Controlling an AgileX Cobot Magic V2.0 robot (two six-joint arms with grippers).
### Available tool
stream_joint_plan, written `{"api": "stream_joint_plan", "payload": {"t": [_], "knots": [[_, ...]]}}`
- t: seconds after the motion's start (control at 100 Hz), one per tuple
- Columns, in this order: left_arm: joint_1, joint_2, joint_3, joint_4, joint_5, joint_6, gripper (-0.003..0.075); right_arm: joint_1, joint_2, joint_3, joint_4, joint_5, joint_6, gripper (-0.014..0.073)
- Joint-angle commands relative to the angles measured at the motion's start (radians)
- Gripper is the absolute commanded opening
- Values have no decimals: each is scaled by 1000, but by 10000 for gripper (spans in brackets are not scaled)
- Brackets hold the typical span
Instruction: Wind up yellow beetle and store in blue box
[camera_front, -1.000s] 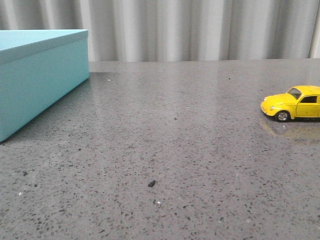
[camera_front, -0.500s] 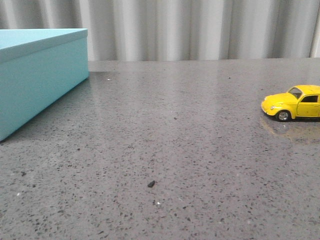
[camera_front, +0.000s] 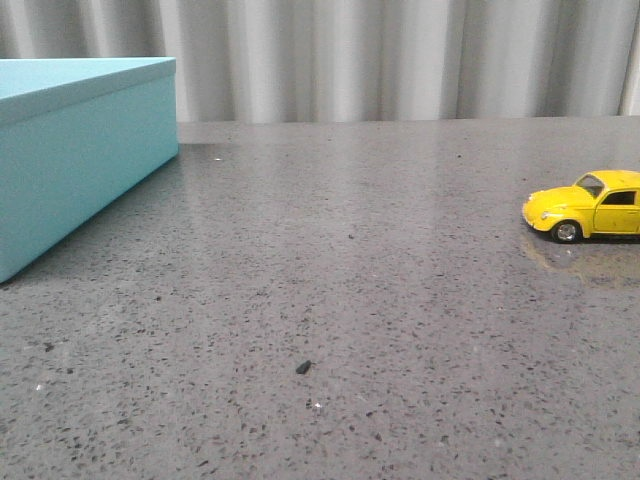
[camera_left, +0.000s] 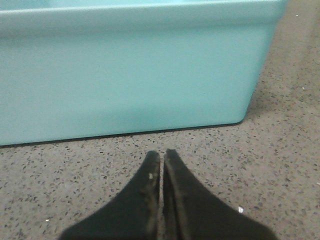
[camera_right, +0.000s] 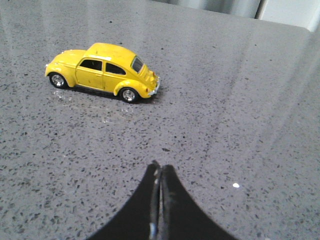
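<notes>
**Nothing gripped yet: beetle free, box open**

Plainly, we have hold of nothing at this moment. Our right gripper (camera_right: 159, 170) has its fingers pressed together with only a hairline seam between them, and it grips nothing. Our left gripper (camera_left: 161, 157) is the same: closed tight, empty.

We see the yellow beetle (camera_right: 103, 71) standing on all four wheels on the grey speckled table (camera_front: 350, 300), at the right edge of the front view, partly cut off there. In the right wrist view it lies ahead of the closed fingertips and off to one side, well apart from them, with bare tabletop between. Its flank is turned toward that camera.

We judge the car to be small, light and rigid, with a glossy, rounded shell that could slip out of a pinch taken high on the roof. The flat door panels on either side, between the wheels, look like the safest place to clamp. The wheels presumably roll freely, so a nudge may send it away, and the fingers must first open wider than the body.

The blue box (camera_front: 80, 150) sits at the far left of the table, well apart from the car. In the left wrist view its wall (camera_left: 130, 70) fills the frame just beyond our left fingertips, not touching them. Its top appears to be open.
</notes>
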Motion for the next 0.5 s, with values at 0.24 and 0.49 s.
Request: {"api": "stream_joint_plan", "payload": {"t": [0.24, 0.49], "knots": [[-3, -33, 27, -10, -56, -7, -21, -4, -14, 27, 0, -64, -5, -53], [-3, -33, 27, -10, -56, -7, -21, -4, -14, 27, 0, -197, -5, -53]]}}
